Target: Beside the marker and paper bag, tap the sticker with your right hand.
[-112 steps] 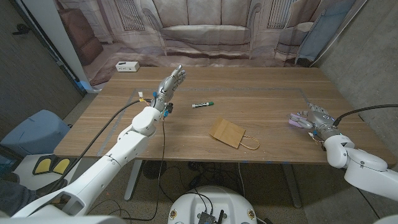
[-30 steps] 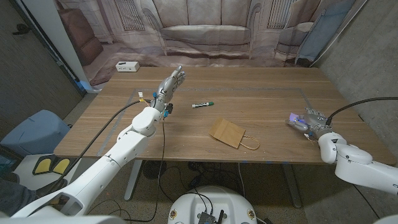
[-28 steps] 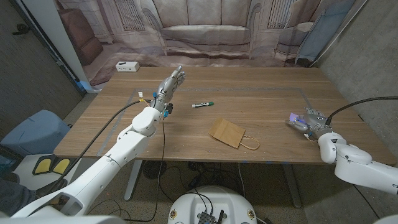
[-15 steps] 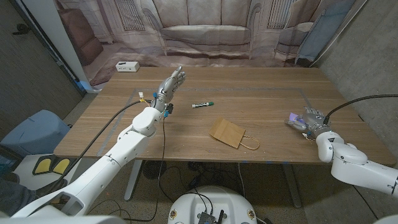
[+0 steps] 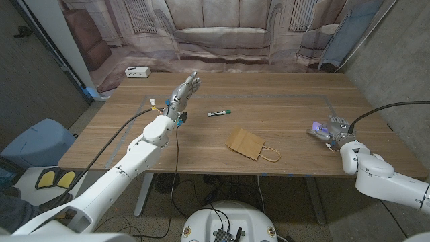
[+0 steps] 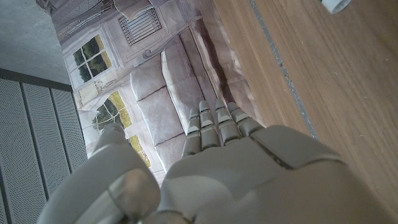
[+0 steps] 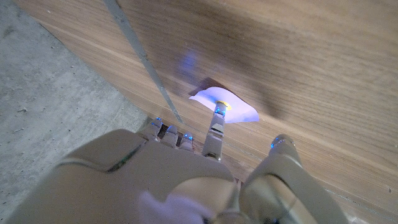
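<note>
The sticker [image 5: 317, 127] is a small pale patch lying near the table's right edge. In the right wrist view the sticker [image 7: 225, 106] is white with a yellow spot. My right hand [image 5: 335, 130] rests on the table at it, holding nothing, and one fingertip [image 7: 217, 116] reaches onto the sticker's near edge. The green-capped marker [image 5: 219, 113] lies at mid-table. The brown paper bag [image 5: 246, 142] lies flat in front of it, handle to the right. My left hand [image 5: 185, 88] is raised over the table's far left, fingers straight and empty, as the left wrist view also shows [image 6: 217, 168].
A white box [image 5: 137, 72] sits at the table's far left corner. A grey tape line [image 5: 334, 106] runs across the wood behind my right hand. A blue chair [image 5: 33, 142] stands left of the table [image 5: 282, 91], and a printed sofa backdrop hangs behind it.
My right forearm has edged a little to the left and my right hand has come down to the table at the sticker. The left arm, marker and bag have not moved.
</note>
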Controlling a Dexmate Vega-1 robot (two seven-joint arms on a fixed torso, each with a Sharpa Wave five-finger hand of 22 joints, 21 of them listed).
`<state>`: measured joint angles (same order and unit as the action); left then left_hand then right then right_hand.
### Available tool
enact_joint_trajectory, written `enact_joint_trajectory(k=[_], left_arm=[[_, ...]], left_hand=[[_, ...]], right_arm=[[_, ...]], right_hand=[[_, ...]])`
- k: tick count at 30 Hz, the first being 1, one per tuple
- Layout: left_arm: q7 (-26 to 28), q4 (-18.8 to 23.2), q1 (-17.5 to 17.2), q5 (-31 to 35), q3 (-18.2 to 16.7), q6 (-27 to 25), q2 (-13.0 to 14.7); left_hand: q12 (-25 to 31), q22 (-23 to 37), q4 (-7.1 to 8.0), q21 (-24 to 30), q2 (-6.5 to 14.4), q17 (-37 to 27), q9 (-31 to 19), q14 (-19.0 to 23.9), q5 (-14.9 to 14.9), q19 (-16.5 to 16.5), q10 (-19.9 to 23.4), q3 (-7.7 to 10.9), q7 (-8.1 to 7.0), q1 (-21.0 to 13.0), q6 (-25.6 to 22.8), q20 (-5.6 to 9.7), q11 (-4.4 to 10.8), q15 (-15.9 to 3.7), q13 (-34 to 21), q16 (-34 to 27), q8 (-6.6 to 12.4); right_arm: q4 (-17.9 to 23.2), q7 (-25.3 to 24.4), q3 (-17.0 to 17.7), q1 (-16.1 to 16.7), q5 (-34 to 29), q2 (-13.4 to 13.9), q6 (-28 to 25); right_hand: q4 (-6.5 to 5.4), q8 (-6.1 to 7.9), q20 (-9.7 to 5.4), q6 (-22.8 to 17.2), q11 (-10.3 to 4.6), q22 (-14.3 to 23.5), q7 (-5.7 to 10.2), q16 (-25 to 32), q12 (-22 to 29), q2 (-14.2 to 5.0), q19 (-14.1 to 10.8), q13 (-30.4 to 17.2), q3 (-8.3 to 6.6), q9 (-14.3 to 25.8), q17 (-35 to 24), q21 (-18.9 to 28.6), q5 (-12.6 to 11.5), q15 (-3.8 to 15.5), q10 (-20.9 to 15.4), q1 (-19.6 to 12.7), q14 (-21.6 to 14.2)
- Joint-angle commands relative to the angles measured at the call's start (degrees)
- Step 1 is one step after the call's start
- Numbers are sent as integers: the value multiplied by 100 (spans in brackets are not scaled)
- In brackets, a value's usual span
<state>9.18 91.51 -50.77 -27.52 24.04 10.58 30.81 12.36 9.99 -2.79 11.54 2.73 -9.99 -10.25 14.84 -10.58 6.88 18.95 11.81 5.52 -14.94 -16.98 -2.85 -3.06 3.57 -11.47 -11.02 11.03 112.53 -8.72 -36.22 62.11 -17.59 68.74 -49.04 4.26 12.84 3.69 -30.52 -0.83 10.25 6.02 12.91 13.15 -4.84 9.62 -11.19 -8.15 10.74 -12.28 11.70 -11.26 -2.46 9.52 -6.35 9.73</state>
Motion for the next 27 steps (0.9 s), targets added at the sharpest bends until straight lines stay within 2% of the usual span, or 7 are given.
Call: enact_joint_trajectory(k=[1,4,27], left_arm=[[-59,-101,84,-3,31,41,-42],[-77,-132,107,-6,41,48,-56],[-113,-258,148,-19,54,128,-107]], left_hand=[[15,28,-32,-25,13,-30,-14,55,-1,-14,52,12,-1,8,-69,-35,16,9,-3,13,-6],[13,28,-33,-24,13,-30,-14,52,-1,-13,49,12,-5,9,-67,-37,16,10,-3,14,-7],[8,28,-47,-24,21,-30,-14,57,-1,-14,47,13,1,14,-85,-36,18,6,-3,14,-4]], right_arm=[[22,-135,59,25,-59,29,-26],[48,-231,106,67,-71,40,-31],[151,-484,325,204,-2,71,-89]], right_hand=[[-16,70,31,-359,13,13,35,40,45,1,1020,-11,-15,16,-10,34,4,-33,-72,55,1145],[-11,74,42,-435,-40,12,86,78,62,0,920,-8,-23,16,-2,66,1,-33,-175,51,1026],[8,-25,72,-302,0,11,120,87,25,-6,852,-4,-46,19,15,74,-1,-38,-200,29,945]])
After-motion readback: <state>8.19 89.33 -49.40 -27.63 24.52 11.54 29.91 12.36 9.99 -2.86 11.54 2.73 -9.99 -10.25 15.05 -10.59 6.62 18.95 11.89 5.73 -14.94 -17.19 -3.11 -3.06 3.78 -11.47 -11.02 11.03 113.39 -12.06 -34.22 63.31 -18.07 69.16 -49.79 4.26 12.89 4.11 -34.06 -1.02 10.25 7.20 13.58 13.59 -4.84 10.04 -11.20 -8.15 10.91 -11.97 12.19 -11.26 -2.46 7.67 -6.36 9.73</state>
